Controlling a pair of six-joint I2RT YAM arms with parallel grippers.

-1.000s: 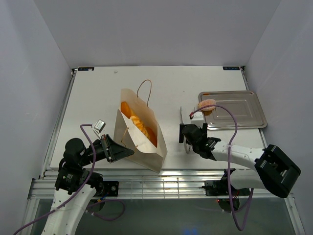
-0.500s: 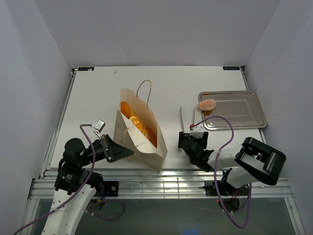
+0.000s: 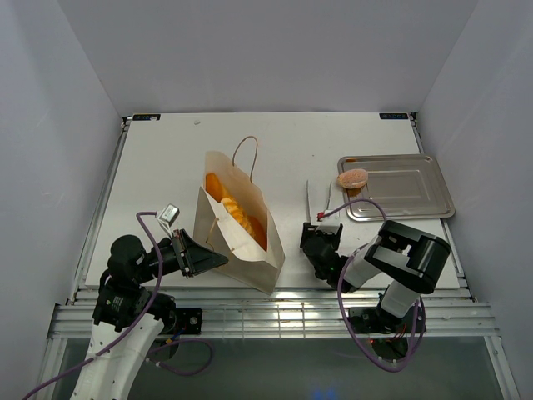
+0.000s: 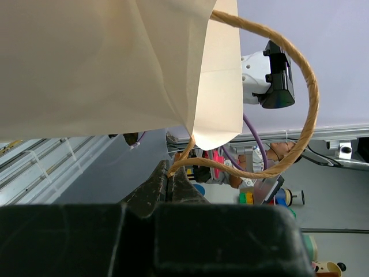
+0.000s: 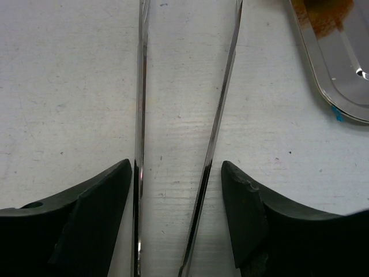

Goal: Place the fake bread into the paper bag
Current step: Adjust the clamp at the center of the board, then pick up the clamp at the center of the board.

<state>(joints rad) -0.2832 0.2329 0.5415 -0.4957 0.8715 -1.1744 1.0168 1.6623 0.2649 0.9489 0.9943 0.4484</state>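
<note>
Fake bread (image 3: 236, 212) half-hidden in paper bag (image 3: 241, 250) (handle (image 4: 311, 104) in clamped left pincer (image 4: 169, 173)); right pincer (image 5: 176, 173) wide astride tongs (image 5: 140, 115).

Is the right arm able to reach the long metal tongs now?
Probably yes: the right gripper hangs over the long metal tongs, jaws open either side of both blades, nothing between.

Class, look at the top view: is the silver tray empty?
No, a pinkish bun sits at the left end of the tray.

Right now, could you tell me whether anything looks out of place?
Nothing is spilled or damaged. One pinkish bun sits alone on the metal tray, not in the paper bag, whose cord handle the left gripper pinches.
</note>
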